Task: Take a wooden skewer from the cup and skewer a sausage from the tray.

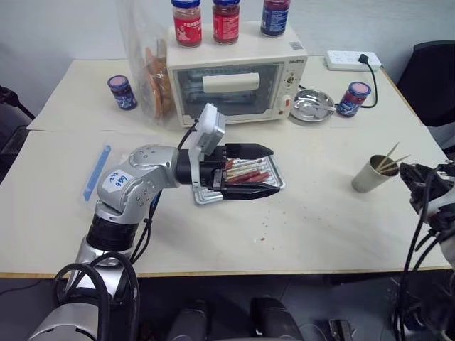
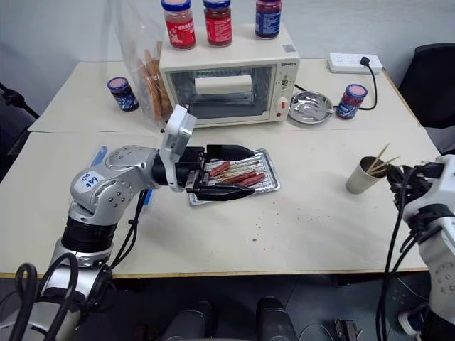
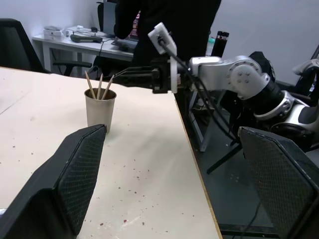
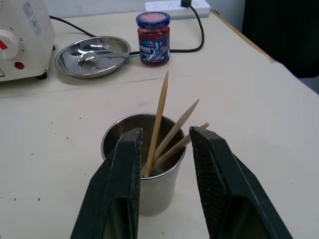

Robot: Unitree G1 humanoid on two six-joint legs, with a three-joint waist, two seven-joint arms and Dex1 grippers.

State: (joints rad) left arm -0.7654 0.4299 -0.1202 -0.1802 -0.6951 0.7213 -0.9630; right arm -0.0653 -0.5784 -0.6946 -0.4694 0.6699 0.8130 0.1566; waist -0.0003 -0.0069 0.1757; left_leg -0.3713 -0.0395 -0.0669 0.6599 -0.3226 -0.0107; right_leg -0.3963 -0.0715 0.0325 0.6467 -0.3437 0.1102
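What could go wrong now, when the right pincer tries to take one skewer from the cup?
1. The three skewers lean close together between the fingers of the right pincer, so it may pinch more than one, or none.
2. The fingers stand at the rim of the cup; a push could tip this light cup.
3. The left pincer hangs open over the tray and the sausages, so it may bump them.
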